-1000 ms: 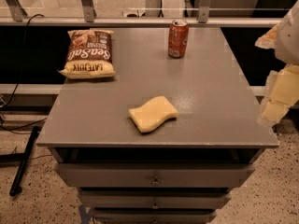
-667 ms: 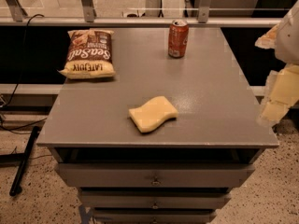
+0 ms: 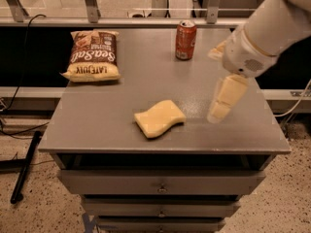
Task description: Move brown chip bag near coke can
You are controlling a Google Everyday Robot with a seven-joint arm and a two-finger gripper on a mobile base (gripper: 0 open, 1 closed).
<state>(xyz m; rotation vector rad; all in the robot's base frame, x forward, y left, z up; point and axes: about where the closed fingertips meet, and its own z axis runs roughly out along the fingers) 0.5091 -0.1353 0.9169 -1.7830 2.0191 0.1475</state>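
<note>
the brown chip bag (image 3: 92,57) lies flat at the far left corner of the grey surface (image 3: 97,125), its white lettering upside down to the camera and one pale yellow end towards the front. the coke can (image 3: 185,40) stands upright near the back edge, right of the middle and well apart from the bag, with bare surface between them. a yellow wavy sponge (image 3: 159,118) lies nearer the front edge, about midway across. the gripper (image 3: 213,87) hangs over the right part of the surface on a white arm (image 3: 272,30) that comes in from the upper right; it is spread, its two pale fingers (image 3: 226,96) apart with nothing between them, to the right of the sponge and forward of the can. drawers (image 3: 160,181) sit below the surface.
</note>
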